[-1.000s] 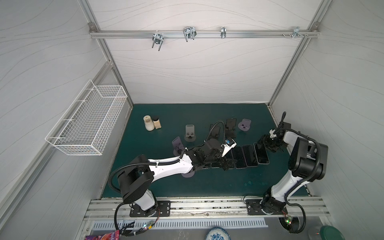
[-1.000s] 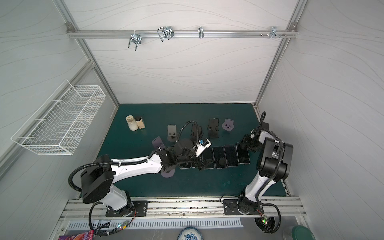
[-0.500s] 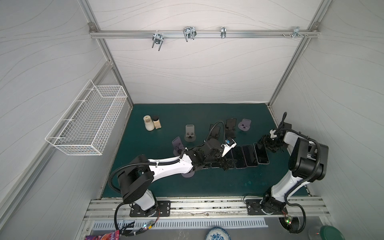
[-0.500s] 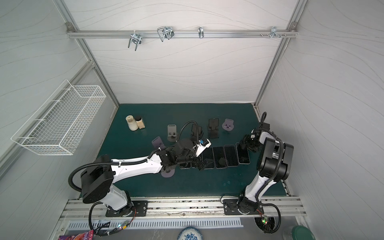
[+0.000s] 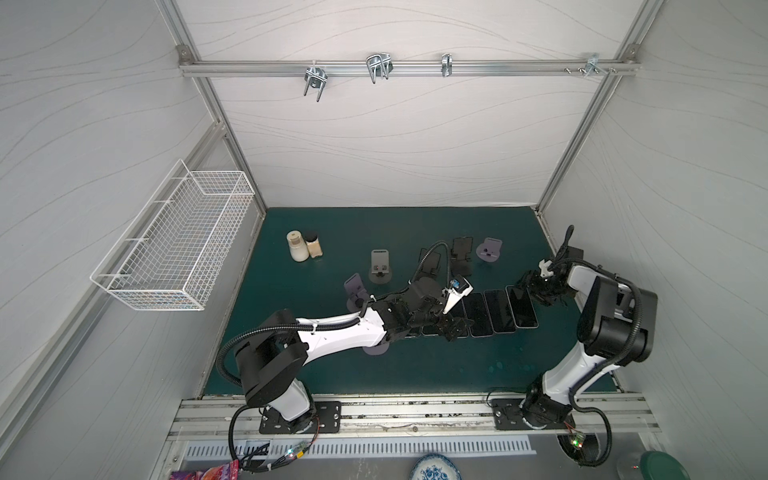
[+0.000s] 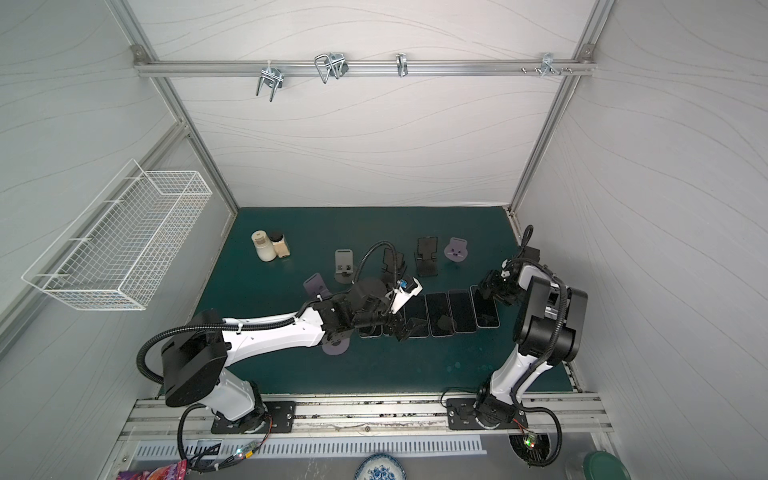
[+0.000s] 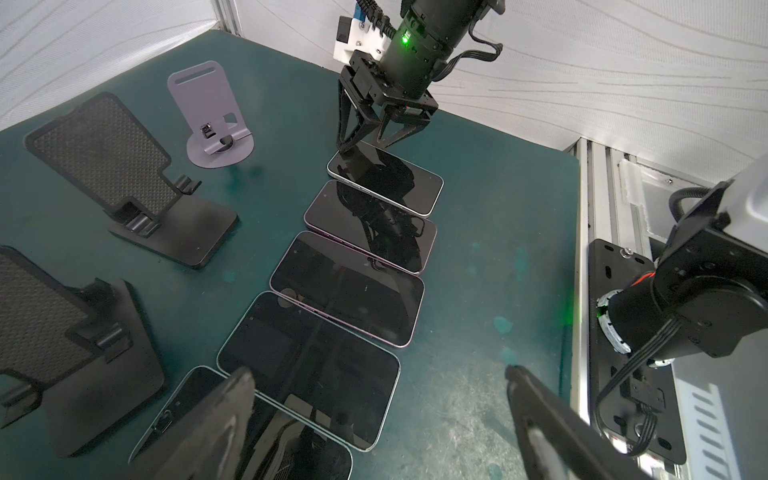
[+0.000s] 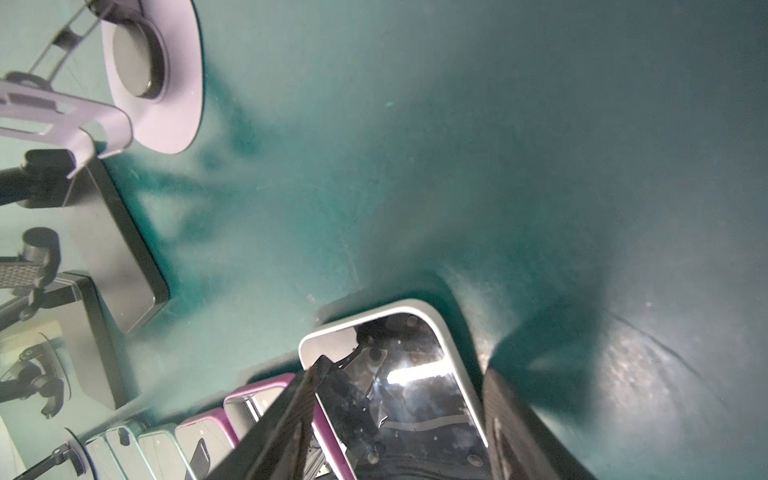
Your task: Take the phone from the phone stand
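Dark green worktop [image 5: 415,374] in a white booth. Black and lilac plastic phone stands [image 7: 124,166] that show stand empty. Right pincer [image 7: 365,145] pinches the silver-edged black-glass phone [image 7: 395,183], flat at the end of a phone row; left pincer [image 7: 378,372] open. Seemingly only release remains

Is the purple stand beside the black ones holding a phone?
No, the purple stand is empty; the phones lie flat on the mat.

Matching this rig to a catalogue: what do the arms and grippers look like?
The left arm and right arm have white links, bulky black joints and looping black ribbed cables. The right gripper has black open-framed triangular fingers; a green light glows on its wrist.
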Robot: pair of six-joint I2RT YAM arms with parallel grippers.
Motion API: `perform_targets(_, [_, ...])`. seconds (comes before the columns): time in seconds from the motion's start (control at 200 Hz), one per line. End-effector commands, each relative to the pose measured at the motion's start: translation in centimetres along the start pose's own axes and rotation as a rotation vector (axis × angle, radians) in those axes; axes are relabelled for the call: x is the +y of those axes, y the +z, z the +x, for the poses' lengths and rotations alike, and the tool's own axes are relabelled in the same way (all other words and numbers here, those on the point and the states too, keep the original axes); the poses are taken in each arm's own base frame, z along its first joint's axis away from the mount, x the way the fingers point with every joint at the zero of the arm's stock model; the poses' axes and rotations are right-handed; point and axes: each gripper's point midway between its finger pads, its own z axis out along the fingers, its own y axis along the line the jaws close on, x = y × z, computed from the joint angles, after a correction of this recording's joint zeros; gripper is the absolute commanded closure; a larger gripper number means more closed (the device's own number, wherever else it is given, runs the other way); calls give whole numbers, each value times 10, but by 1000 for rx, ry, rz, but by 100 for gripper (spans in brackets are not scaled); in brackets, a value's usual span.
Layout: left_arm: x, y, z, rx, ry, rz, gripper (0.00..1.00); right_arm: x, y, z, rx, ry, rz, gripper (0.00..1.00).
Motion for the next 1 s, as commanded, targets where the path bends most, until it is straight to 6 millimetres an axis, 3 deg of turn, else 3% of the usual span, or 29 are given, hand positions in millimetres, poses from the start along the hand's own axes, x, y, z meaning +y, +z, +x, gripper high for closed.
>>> perform_targets(0.0, [-2, 1, -19, -45, 17, 2, 5, 4, -7, 6, 9, 16, -20, 35])
perform_targets(0.285, [2, 0, -20, -49, 26, -19, 5, 0, -21, -7, -61, 12, 41, 35])
perform_targets(0.465, [8, -8, -26, -71, 39, -62, 4, 3, -49, -27, -173, 13, 85, 33])
perform_targets(0.6, [14, -25, -38, -123, 86, -109, 5, 16, -78, -38, -276, 6, 90, 33])
perform_targets(0.67, [28, -40, -49, -161, 110, -188, 4, 32, -90, -41, -331, -26, 71, 33])
perform_targets(0.77, [75, -72, -57, -193, -17, -323, 4, 64, -104, -42, -414, -117, 50, 33])
perform_targets(0.905, [133, -145, -57, -262, -119, -543, 4, 112, -116, -35, -490, -236, -15, 30])
perform_targets(0.995, [165, -197, -44, -275, -191, -690, 4, 142, -115, -26, -512, -334, -48, 29])
